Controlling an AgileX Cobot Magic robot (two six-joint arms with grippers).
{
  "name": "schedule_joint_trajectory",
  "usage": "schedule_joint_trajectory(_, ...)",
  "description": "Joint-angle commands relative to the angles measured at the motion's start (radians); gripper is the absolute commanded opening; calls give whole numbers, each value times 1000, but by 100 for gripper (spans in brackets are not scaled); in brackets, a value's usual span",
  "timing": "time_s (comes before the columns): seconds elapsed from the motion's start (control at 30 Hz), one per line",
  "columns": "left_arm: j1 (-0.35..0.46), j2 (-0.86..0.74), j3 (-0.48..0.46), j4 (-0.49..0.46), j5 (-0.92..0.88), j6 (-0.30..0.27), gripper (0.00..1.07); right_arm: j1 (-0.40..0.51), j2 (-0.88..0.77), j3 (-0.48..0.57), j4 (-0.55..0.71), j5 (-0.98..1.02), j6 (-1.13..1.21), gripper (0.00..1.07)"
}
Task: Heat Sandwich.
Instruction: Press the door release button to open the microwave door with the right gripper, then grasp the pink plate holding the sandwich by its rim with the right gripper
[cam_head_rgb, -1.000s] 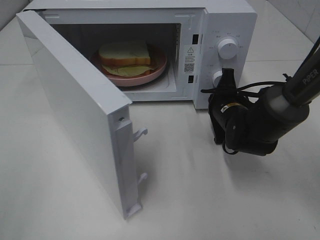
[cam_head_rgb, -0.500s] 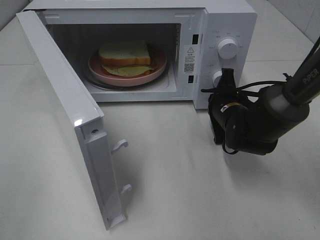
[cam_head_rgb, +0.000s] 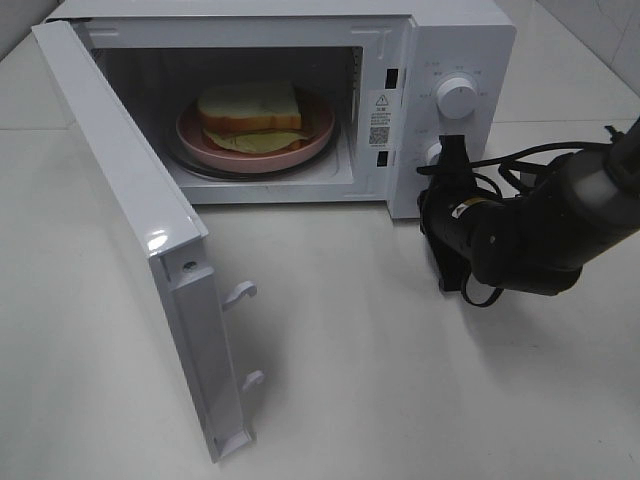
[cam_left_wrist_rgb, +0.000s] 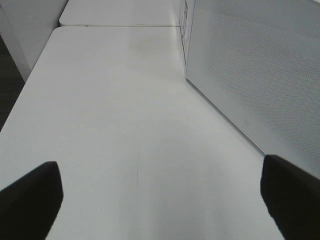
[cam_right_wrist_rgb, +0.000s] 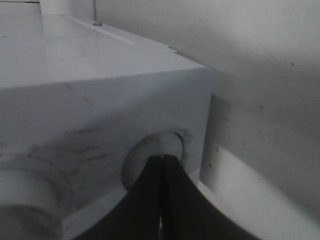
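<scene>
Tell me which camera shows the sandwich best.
Exterior high: the sandwich lies in plain sight on the plate inside the open microwave. Neither wrist view shows it; left sees the door, right the lower knob.

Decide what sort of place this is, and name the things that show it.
Probably a kitchen-style robot test bench rather than a home kitchen: a white microwave stands open on a white table, a sandwich on a pink plate sits inside, and a robot arm reaches beside it.
</scene>
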Motion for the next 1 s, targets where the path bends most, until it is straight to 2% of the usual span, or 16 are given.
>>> schedule_joint_trajectory(0.03, 1, -23, 2, -1, -9, -9, 103, 1, -56, 37, -34, 42, -34, 0)
schedule_joint_trajectory(0.27, 1, -23, 2, -1, -9, -9, 103, 1, -155, 103, -48, 138, -107, 0)
schedule_joint_trajectory(0.33, 1, -23, 2, -1, -9, -9, 103, 1, -218, 117, -48, 221, -191, 1)
schedule_joint_trajectory(0.4, 1, -23, 2, -1, -9, -9, 103, 1, -236, 117, -48, 249, -222, 1)
schedule_joint_trajectory(0.63, 1, -23, 2, -1, -9, -9, 103, 1, -402, 117, -48, 560, -554, 3)
schedule_joint_trajectory(0.73, 1, -23, 2, -1, -9, -9, 103, 1, -430, 117, -48, 609, -626, 4)
schedule_joint_trajectory(0.8, 1, -23, 2, -1, -9, -9, 103, 0, -468, 104, -50, 701, -734, 6)
schedule_joint_trajectory(1.0, 1, -23, 2, -1, -9, -9, 103, 0, -499, 38, -88, 888, -847, 8)
